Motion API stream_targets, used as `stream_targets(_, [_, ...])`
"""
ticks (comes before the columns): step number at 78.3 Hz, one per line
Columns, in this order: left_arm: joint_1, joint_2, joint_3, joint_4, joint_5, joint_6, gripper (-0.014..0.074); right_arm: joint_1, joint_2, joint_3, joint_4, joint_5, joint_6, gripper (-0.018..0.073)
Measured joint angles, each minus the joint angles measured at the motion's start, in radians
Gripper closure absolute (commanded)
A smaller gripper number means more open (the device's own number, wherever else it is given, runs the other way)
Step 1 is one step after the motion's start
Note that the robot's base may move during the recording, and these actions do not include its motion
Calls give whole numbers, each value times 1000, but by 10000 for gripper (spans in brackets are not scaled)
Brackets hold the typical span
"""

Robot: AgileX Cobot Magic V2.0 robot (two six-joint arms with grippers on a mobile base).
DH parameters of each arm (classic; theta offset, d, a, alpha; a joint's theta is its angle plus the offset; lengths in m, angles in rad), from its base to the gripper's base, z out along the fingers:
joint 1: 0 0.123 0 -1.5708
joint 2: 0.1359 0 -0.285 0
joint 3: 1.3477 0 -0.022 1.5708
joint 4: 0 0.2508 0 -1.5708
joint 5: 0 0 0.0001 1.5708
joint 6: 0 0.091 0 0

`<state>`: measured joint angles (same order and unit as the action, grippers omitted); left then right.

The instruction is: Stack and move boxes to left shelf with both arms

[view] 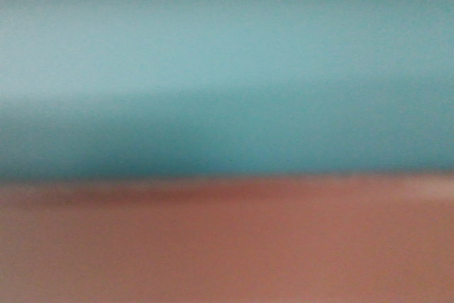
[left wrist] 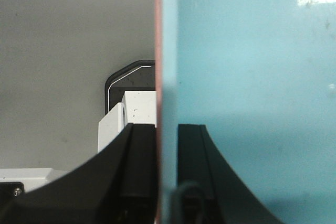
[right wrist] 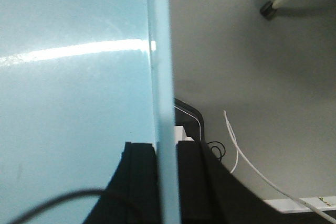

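Note:
The two boxes sit nested and fill the front view close up and blurred: the light blue box (view: 227, 69) above, the salmon pink box (view: 227, 246) below. In the left wrist view my left gripper (left wrist: 167, 129) is shut on their side walls, the thin pink edge (left wrist: 157, 51) lying against the blue wall (left wrist: 252, 77). My right gripper (right wrist: 165, 145) is shut on the blue box's (right wrist: 73, 103) opposite wall; no pink shows there. The left shelf is out of view.
Grey table top lies below both wrists. A dark rounded part with a white block (left wrist: 134, 82) shows under the left gripper. A white cable (right wrist: 236, 145) and a pale leg with a black foot (right wrist: 269, 8) are on the right.

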<state>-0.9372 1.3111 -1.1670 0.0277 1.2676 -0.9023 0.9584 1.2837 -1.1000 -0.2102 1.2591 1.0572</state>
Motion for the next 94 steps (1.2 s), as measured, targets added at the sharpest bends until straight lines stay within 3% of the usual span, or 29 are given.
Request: stream_targets(94, [0,0,0,-8,0,0,599,0,-2,0,-7,0,0,503])
